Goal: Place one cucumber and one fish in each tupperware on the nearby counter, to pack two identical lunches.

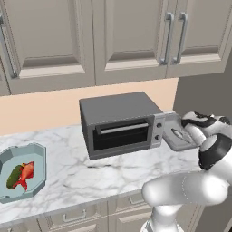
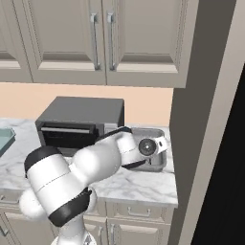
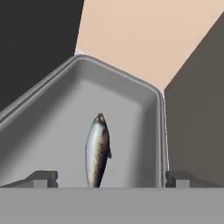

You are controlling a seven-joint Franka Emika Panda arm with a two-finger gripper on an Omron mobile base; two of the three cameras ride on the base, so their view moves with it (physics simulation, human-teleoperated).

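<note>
Grey fish (image 3: 97,148) lies in the grey tray (image 3: 52,131), directly under the claw (image 3: 111,178), between the fingertips (image 3: 43,178) and clear of both. Claw is spread wide, holding nothing; fish looks released.

Tray sits on the counter (image 1: 90,174) just beside the toaster oven (image 1: 120,122), on the claw's side of it. No cucumber visible in the tray, though the near part is hidden behind the hand.

Well away from the claw, past the oven at the far end of the counter: teal tub (image 1: 38,152) with red fish (image 1: 26,174) and cucumber (image 1: 13,176) side by side, touching.

Judgement: teal lunch done, grey tray has its fish; the second cucumber seems to be the remaining step. I can't spot it anywhere here.
</note>
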